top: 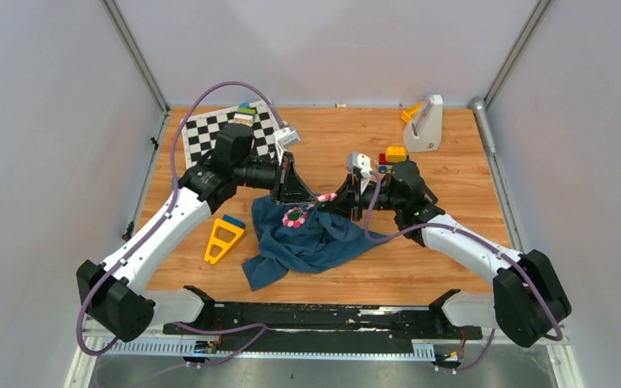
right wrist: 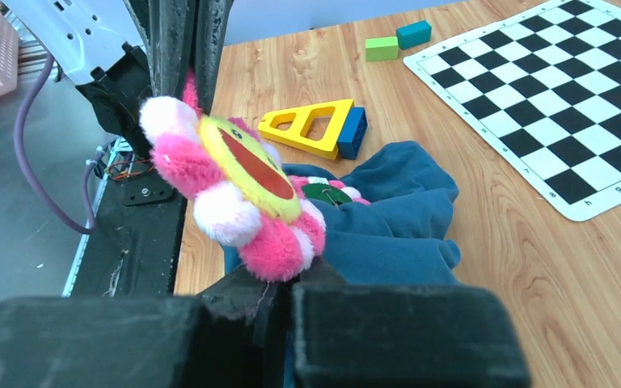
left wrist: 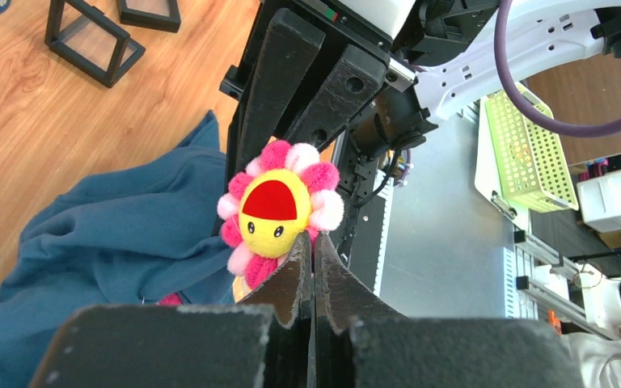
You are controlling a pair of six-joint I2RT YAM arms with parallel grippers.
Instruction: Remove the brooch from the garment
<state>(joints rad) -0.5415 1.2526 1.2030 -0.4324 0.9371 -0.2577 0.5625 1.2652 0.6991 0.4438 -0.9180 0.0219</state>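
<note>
The blue garment point(top: 311, 246) lies crumpled at mid-table. The brooch point(top: 294, 216), a flat pink-and-white petalled disc with a dark green centre, sits on the garment's upper fold; in the right wrist view the brooch point(right wrist: 323, 192) peeks out behind a plush flower. That plush flower point(left wrist: 279, 210) has a yellow face and pink and white petals, and hangs above the cloth between both grippers. My left gripper point(left wrist: 314, 242) is shut on a petal at one edge. On the opposite petal of the plush flower point(right wrist: 242, 190) my right gripper point(right wrist: 283, 283) is shut.
A yellow triangle with a blue block point(top: 224, 238) lies left of the garment. The chessboard point(top: 210, 133) with small blocks point(top: 247, 109) is at the back left. A white stand point(top: 427, 123) and coloured blocks point(top: 392, 153) are at the back right.
</note>
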